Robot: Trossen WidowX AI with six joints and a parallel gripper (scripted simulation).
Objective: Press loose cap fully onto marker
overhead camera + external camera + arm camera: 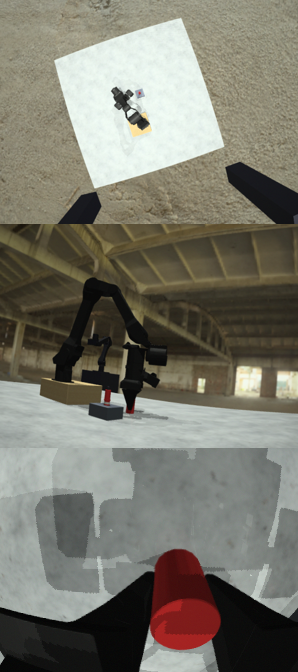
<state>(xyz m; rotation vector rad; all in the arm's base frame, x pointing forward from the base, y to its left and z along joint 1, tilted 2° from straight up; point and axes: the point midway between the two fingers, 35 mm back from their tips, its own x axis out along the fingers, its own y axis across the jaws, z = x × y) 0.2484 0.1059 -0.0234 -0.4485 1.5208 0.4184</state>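
The gripper (182,617) pinches the red cap (181,604) standing on the table (209,428) just right of the holder block (105,411); grasp made, next lift it over the marker (107,397).

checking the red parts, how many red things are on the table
2: the cap is between the hand's fingers, on the table; the marker stands in the holder block beside it.

Holder block (105,411) with upright marker (107,397) is standing just beside the fingers (129,399), obstructing that side. Wooden base (70,390) is blocking behind; the far surface (222,425) is lying open.
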